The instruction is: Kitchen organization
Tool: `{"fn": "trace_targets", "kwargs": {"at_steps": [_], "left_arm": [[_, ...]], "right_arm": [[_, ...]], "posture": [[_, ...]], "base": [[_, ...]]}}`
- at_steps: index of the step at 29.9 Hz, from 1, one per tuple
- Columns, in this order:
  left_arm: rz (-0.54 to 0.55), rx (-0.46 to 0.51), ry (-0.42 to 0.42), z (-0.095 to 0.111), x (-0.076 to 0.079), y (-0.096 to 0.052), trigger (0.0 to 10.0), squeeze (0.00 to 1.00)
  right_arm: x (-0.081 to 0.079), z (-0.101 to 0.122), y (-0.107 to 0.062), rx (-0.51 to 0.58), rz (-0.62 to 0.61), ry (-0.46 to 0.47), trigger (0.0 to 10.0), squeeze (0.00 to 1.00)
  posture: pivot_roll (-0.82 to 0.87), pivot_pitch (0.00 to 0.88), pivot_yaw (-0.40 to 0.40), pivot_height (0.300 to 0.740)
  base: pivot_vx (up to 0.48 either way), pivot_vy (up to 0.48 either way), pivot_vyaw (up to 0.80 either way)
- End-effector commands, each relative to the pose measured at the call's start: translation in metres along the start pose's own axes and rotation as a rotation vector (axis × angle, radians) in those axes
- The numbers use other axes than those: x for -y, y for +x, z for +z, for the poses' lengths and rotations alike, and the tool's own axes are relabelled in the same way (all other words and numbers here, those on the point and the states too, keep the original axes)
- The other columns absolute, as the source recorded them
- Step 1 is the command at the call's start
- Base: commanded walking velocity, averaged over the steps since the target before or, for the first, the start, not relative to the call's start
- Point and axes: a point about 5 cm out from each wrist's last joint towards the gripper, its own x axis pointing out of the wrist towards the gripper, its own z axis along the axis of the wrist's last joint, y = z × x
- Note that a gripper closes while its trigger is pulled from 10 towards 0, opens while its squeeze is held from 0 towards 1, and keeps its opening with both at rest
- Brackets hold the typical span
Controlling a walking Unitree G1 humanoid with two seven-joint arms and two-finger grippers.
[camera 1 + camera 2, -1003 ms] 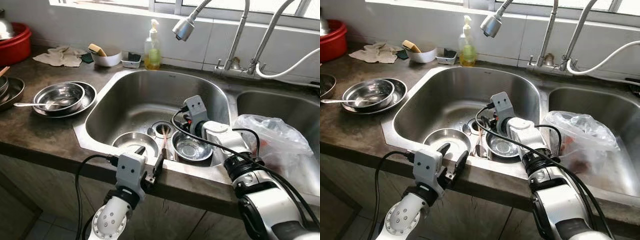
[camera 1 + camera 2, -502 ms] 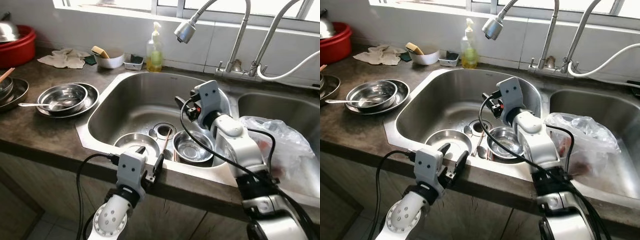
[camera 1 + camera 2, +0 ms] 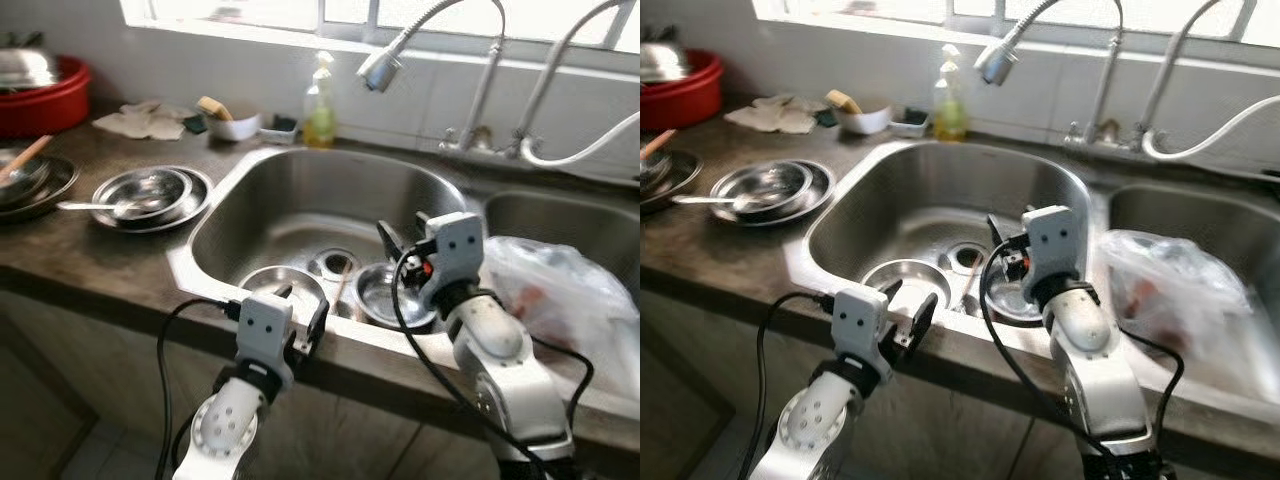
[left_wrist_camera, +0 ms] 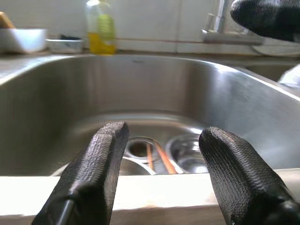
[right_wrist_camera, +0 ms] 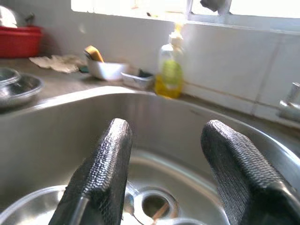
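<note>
Left eye view, left gripper (image 3: 298,315): nearest to the robot, poised at the sink's front rim, fingers spread wide and holding nothing.
Right gripper (image 3: 400,243): just above the basin, fingers wide apart, empty.
Sink (image 3: 262,190): steel basin directly beyond both grippers.
Bowls: one steel bowl (image 3: 283,285) just past the left gripper's tips; a second bowl (image 3: 382,292) under the right gripper.
Chopsticks (image 4: 157,158): reddish sticks lying between the two bowls, near the drain (image 3: 332,263).
Handling, as I judge it: the bowls look light, stiff and probably wet and slick; pinching a rim with one finger inside and one outside seems safest. The thin chopsticks could roll away.
Plastic bag (image 3: 560,295): soft, crumpled, right of the right gripper.
Stacked dishes (image 3: 150,193): on the counter, well left of the left gripper, a spoon resting in them.
Soap bottle (image 3: 321,103): far behind the basin, by the wall.
</note>
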Motion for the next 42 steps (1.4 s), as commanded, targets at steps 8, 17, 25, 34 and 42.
{"fn": "trace_targets", "kwargs": {"at_steps": [8, 17, 25, 34, 42], "left_arm": [[0.018, -0.003, 0.015, -0.0021, -0.0038, -0.0007, 10.0, 0.0], [0.017, 0.003, 0.015, -0.0005, -0.0031, -0.0004, 10.0, 0.0], [0.045, -0.009, 0.034, -0.0017, -0.0067, 0.0001, 10.0, 0.0], [0.056, -0.009, 0.015, -0.0017, -0.007, 0.0013, 10.0, 0.0], [0.062, -0.015, 0.028, -0.0029, -0.0088, 0.0006, 10.0, 0.0]], "right_arm": [[-0.0049, 0.0034, -0.0027, -0.003, -0.011, 0.025, 10.0, 0.0], [-0.0083, 0.0027, -0.0023, -0.015, -0.008, 0.043, 10.0, 0.0], [-0.0098, 0.0003, -0.0008, -0.03, -0.009, 0.059, 10.0, 0.0], [-0.008, -0.0045, -0.0003, -0.05, -0.011, 0.052, 10.0, 0.0], [-0.0071, -0.0057, -0.0003, -0.054, -0.017, 0.059, 10.0, 0.0]], "posture": [[0.09, 0.015, -0.059, 0.74], [0.09, 0.024, -0.056, 0.74], [0.09, 0.028, -0.059, 0.74], [0.09, 0.033, -0.058, 0.74], [0.09, 0.033, -0.056, 0.74]], "base": [[0.0, 0.355, 0.8], [0.0, 0.0, 0.8], [0.0, 0.0, 0.5], [0.145, 0.0, 0.0], [0.0, 0.072, 0.0]]}}
